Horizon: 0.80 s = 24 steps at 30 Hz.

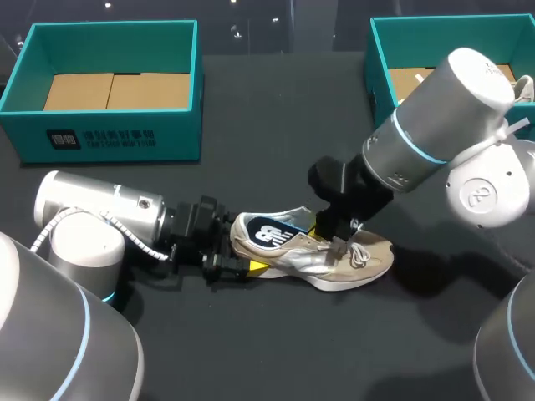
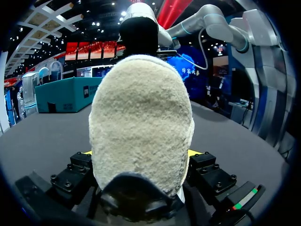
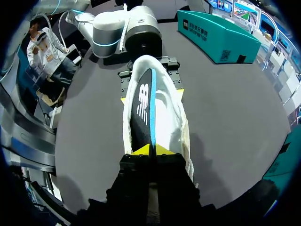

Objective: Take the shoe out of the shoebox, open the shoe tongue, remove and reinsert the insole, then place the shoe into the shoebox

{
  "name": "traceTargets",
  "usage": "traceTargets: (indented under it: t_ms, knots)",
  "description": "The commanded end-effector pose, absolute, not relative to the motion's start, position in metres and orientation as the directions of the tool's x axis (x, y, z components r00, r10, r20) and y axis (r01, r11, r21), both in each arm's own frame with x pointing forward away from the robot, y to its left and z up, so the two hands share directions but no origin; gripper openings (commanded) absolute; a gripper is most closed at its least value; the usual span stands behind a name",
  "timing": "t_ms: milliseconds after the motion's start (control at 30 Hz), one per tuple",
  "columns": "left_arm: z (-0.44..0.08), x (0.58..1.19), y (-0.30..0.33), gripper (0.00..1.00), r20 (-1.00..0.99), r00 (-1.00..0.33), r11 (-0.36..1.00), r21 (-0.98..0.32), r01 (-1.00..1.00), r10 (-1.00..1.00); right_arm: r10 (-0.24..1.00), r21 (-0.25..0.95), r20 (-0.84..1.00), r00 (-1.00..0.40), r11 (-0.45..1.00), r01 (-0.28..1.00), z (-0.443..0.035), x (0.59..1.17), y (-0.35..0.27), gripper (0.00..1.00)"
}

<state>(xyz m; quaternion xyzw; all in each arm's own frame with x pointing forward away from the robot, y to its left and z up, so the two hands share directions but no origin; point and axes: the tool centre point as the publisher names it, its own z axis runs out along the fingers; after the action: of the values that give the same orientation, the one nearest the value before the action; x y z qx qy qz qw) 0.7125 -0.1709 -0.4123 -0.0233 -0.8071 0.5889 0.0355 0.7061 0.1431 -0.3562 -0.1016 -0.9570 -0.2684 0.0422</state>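
Observation:
A beige and silver shoe (image 1: 338, 263) lies on the black table, toe pointing right. My left gripper (image 1: 236, 251) has its fingers wide, one on each side of the fuzzy heel (image 2: 141, 122), and both touch it. A dark blue insole (image 1: 272, 231) with a white logo lies tilted in the shoe's opening. My right gripper (image 1: 332, 227) is over the middle of the shoe. In the right wrist view its yellow tips (image 3: 151, 150) are pinched together on the near end of the insole (image 3: 142, 110), with the shoe (image 3: 171, 113) stretching ahead toward my left arm (image 3: 127, 33).
A teal shoebox (image 1: 109, 138) with a cardboard floor stands at the back left. A second teal box (image 1: 380, 67) stands at the back right, partly hidden behind my right arm, with a pale shoe (image 1: 523, 85) in it. Bare black table lies in front of the shoe.

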Motion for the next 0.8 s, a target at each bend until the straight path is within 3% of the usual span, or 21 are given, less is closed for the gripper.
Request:
traceTargets:
  t_ms: [33,267,800]
  knots:
    - [-0.414,0.714,-0.171,0.00,0.029,-0.997,0.307,-0.952,-0.004,0.078,0.143,0.574,0.126,-0.982,0.797,0.189,-0.349,0.710,0.137,0.00]
    - [-0.414,0.714,-0.171,0.00,0.029,-0.997,0.307,-0.952,-0.004,0.078,0.120,0.588,0.094,-0.988,0.794,0.153,-0.336,0.717,0.138,0.00]
    - [-0.414,0.714,-0.171,0.00,0.029,-0.997,0.307,-0.952,-0.004,0.078,-0.084,0.542,0.083,-0.993,0.840,-0.026,-0.312,0.720,0.195,0.00]
